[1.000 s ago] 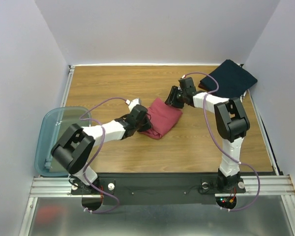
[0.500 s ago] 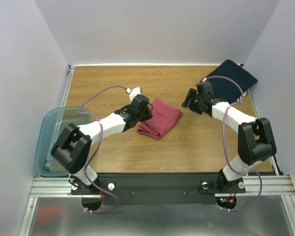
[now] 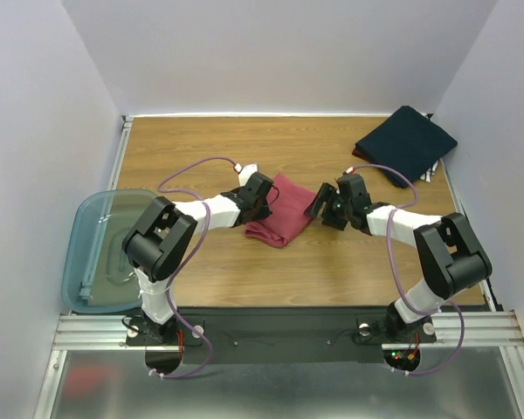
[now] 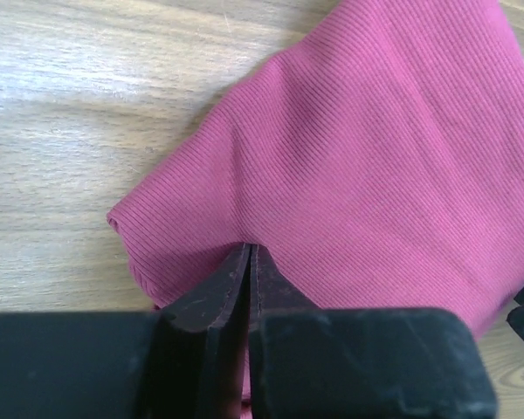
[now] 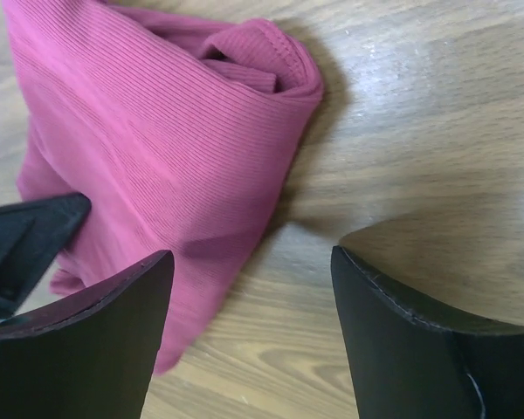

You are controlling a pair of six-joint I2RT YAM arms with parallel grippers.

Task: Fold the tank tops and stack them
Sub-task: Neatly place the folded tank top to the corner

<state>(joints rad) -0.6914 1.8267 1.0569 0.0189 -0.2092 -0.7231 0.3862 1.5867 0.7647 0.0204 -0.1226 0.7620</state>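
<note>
From above, your left pincer (image 3: pixel 266 202) sits on the near-left edge of the maroon tank top (image 3: pixel 284 214), which lies folded on the wooden table (image 3: pixel 210 148). Your right pincer (image 3: pixel 319 205) faces it from the opposite side, right at the cloth's right edge. The navy tank top (image 3: pixel 408 144) lies well beyond and to the right of the right pincer, in the far corner. The teal bin (image 3: pixel 96 253) stands far out to the left of the left arm.

On the left wrist camera, your left pincer (image 4: pixel 249 249) is squeezed almost flat, only a sliver between the tips, nipping the maroon tank top (image 4: pixel 375 157) where it puckers. The cloth spreads ahead and to the right of the tips.

On the right wrist camera, your right pincer (image 5: pixel 249 257) is spread wide and grips nothing. The maroon tank top (image 5: pixel 140 131) lies ahead and left; its folded edge runs down in front of the left finger (image 5: pixel 96 340), with bare wood in front of the other finger.
</note>
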